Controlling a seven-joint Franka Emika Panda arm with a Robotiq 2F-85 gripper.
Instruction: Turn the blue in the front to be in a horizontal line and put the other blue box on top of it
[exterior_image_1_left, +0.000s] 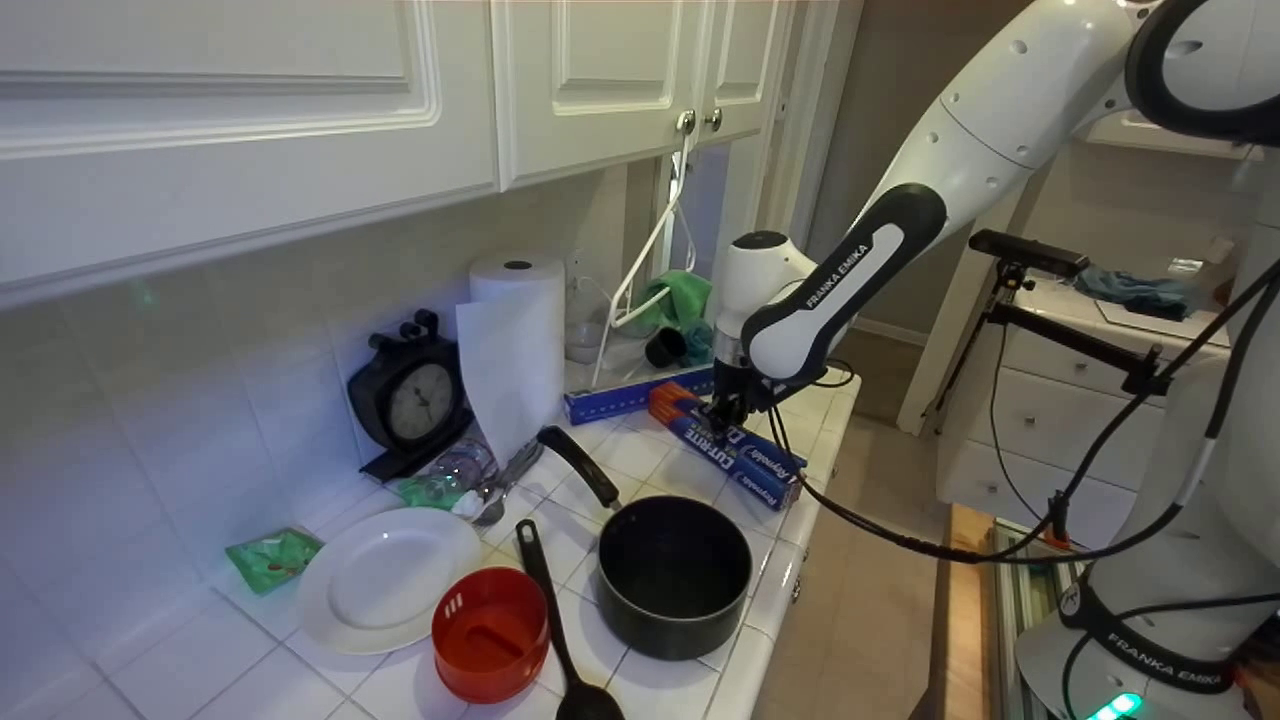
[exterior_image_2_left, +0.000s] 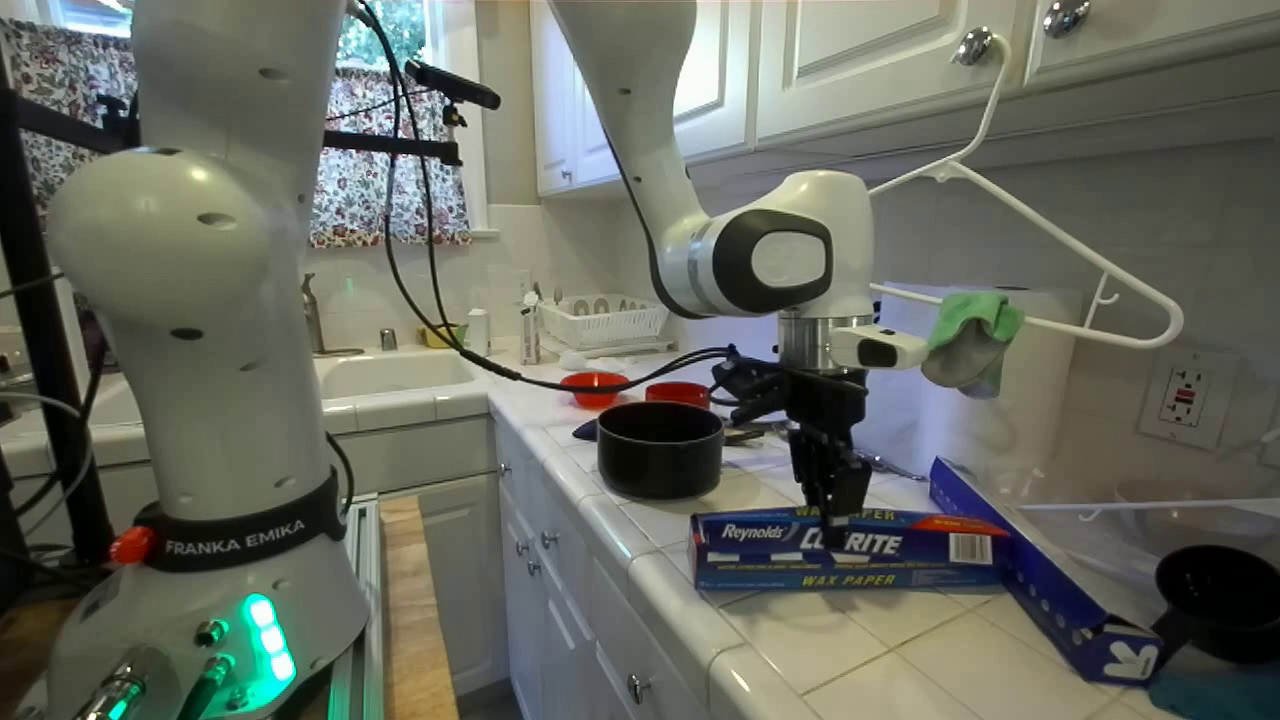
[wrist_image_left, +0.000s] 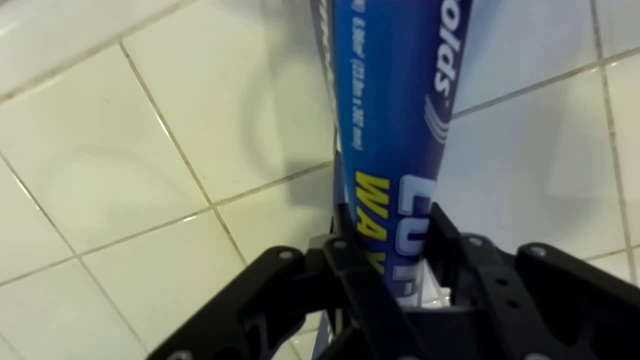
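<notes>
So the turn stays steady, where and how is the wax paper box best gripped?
Likely near mid-length, from straight above, with the fingers across the narrow width, as the wrist view shows them. The wax paper box is long and slim, with tiles showing along both sides, so a central hold should balance well.

end effector (exterior_image_1_left: 718, 424): seemingly gripping Reynolds carton (exterior_image_1_left: 740, 460) | slim blue box (exterior_image_1_left: 612, 402): near carton's orange end
</notes>
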